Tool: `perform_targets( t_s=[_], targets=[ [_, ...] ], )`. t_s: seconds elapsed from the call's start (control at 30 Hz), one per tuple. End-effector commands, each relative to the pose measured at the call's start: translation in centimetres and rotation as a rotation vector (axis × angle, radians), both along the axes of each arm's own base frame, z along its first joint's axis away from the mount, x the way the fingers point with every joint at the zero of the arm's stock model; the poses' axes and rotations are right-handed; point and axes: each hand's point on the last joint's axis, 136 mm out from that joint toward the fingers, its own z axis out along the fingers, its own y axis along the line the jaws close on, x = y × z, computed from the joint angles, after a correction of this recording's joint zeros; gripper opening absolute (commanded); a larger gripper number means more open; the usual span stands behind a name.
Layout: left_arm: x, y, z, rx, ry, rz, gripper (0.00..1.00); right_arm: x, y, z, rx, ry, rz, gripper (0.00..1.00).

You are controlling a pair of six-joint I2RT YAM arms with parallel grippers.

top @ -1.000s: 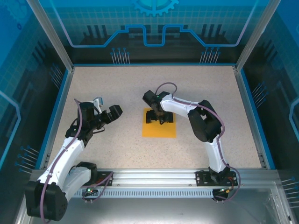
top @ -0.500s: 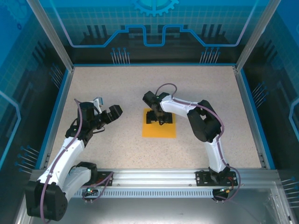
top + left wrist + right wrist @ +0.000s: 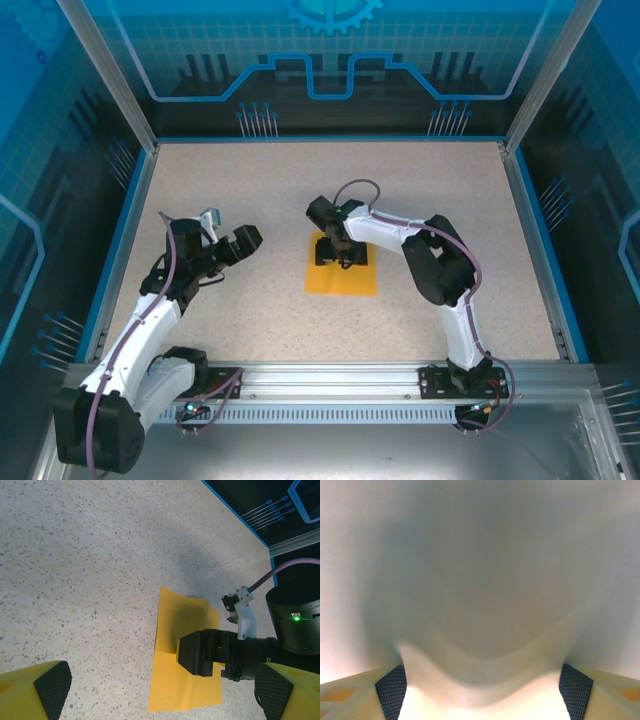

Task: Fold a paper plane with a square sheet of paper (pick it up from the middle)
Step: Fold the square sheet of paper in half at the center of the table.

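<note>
The square sheet of paper [image 3: 340, 279] lies on the speckled worktop [image 3: 250, 180] near its middle, slightly toward the right arm's side, an orange-yellow patch with its near edge flat against the surface. The right gripper [image 3: 342, 254] points down onto the far half of the sheet, its black body covering that part in the top view, and the bare near half shows below it. From the left wrist camera, the sheet [image 3: 185, 692] spreads out under that same black gripper, whose shadow darkens the paper just beyond it. The right wrist camera looks down at very close range: the picture is blurred, and a pale surface swells up in a hump between the two dark fingertip pads [image 3: 390, 692], which sit far apart at the lower corners. The right jaws are therefore spread, tips down on the paper, with nothing clamped between them. The left gripper [image 3: 228, 235] hangs above bare worktop well to the left of the sheet and touches nothing, and its yellow fingers [image 3: 35, 690] stand wide apart.
</note>
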Motion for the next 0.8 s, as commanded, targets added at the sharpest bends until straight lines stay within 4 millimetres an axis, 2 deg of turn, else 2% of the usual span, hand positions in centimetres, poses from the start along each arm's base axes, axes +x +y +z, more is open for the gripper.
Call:
perform_targets(
  t_s=[0.0,0.13,0.3,0.4,0.53,0.63,0.77],
  targets=[
    [-0.3,-0.1,-0.4,-0.006,0.005,-0.019,0.99,-1.9,-0.9,-3.1,-0.010,0.104,0.002,0.80],
    [-0.3,-0.2,-0.4,-0.008,0.005,-0.019,0.98,-1.6,-0.9,-2.8,-0.013,0.102,0.004,0.79],
    [-0.3,-0.2,-0.3,-0.007,0.004,-0.020,0.98,-1.0,-0.4,-1.6,0.005,0.072,0.028,0.70],
    [-0.3,-0.1,-0.4,-0.008,0.006,-0.019,0.99,-0.6,0.2,-0.2,0.013,0.040,0.075,0.58],
    [-0.3,-0.1,-0.3,-0.010,0.006,-0.018,0.99,-0.1,0.9,1.9,0.051,0.000,0.105,0.47],
    [-0.3,-0.1,-0.2,-0.009,0.004,-0.017,0.99,0.0,1.3,3.6,0.089,-0.028,0.112,0.40],
    [-0.4,-0.1,-0.1,-0.009,0.005,-0.015,0.99,0.0,2.3,6.3,0.191,-0.073,0.120,0.37]
  ],
)
